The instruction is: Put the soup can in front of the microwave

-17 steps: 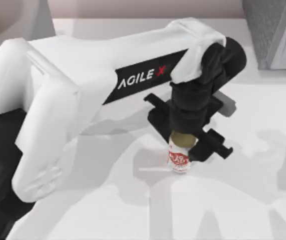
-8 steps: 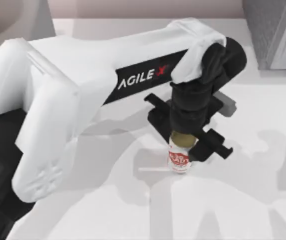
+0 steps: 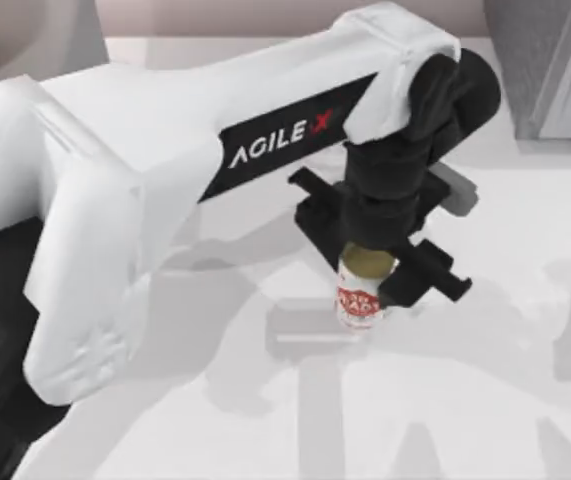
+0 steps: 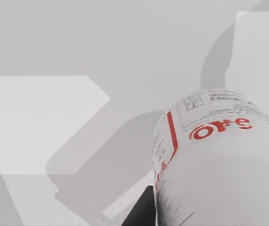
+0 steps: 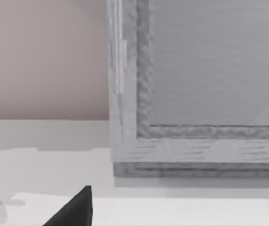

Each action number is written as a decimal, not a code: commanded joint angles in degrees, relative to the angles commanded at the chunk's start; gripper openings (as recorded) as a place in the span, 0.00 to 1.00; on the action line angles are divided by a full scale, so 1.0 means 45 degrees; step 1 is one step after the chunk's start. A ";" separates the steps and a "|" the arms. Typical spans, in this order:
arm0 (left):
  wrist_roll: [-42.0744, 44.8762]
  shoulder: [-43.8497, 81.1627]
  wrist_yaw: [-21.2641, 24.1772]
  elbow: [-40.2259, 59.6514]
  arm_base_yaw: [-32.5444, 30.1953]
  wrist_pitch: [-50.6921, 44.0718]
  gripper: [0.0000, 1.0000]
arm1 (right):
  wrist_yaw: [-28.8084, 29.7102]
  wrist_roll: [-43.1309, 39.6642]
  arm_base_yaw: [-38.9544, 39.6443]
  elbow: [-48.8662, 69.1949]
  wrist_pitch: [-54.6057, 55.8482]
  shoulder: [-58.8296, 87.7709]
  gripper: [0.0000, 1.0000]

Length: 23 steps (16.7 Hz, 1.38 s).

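The soup can (image 3: 359, 300), white-labelled with a red emblem and a dull gold top, hangs upright a little above the table near its middle. My left gripper (image 3: 370, 268) comes down from above and is shut on the can's upper part, black fingers on either side. In the left wrist view the can (image 4: 219, 160) looms close with red lettering, its shadow on the table below, and one dark finger (image 4: 143, 212) shows beside it. The microwave is at the back right. My right arm stays parked; one dark fingertip (image 5: 80, 207) shows in the right wrist view.
The microwave's darker speckled grey box with a light panel (image 3: 550, 60) stands at the back right and faces the right wrist camera closely (image 5: 195, 94). A pale grey shape (image 3: 35, 40) sits at the back left corner. The left arm's white body spans the table's left half.
My left gripper has risen with the soup can in it, lifting the can off the table. The can's shadow now lies apart from it.
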 joint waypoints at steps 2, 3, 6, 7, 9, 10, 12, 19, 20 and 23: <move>0.0000 -0.0053 0.0008 0.0525 0.0001 -0.0544 0.00 | 0.0000 0.0000 0.0000 0.0000 0.0000 0.0000 1.00; -0.0001 -0.0052 0.0008 0.0605 0.0002 -0.0633 0.00 | 0.0000 0.0000 0.0000 0.0000 0.0000 0.0000 1.00; 0.0019 -0.0004 0.0002 0.0577 0.0010 -0.0604 0.00 | 0.0000 0.0000 0.0000 0.0000 0.0000 0.0000 1.00; 0.0020 -0.0005 0.0002 0.0576 0.0011 -0.0605 0.00 | 0.0000 0.0000 0.0000 0.0000 0.0000 0.0000 1.00; 0.0215 -0.0272 0.0014 0.0185 0.0288 -0.0762 0.00 | 0.0000 0.0000 0.0000 0.0000 0.0000 0.0000 1.00; 0.0399 -0.0534 0.0025 -0.0213 0.0568 -0.0896 0.00 | 0.0000 0.0000 0.0000 0.0000 0.0000 0.0000 1.00; 0.0899 -0.1277 0.0056 -0.1366 0.1381 -0.1226 0.00 | 0.0000 0.0000 0.0000 0.0000 0.0000 0.0000 1.00; 0.3394 -0.5223 0.0149 -0.7591 0.6011 -0.1965 0.00 | 0.0000 0.0000 0.0000 0.0000 0.0000 0.0000 1.00; 0.3769 -0.5839 0.0150 -0.8511 0.6813 -0.1903 0.00 | 0.0000 0.0000 0.0000 0.0000 0.0000 0.0000 1.00; 0.4818 -0.7605 0.0133 -1.0919 0.9348 -0.1371 0.00 | 0.0000 0.0000 0.0000 0.0000 0.0000 0.0000 1.00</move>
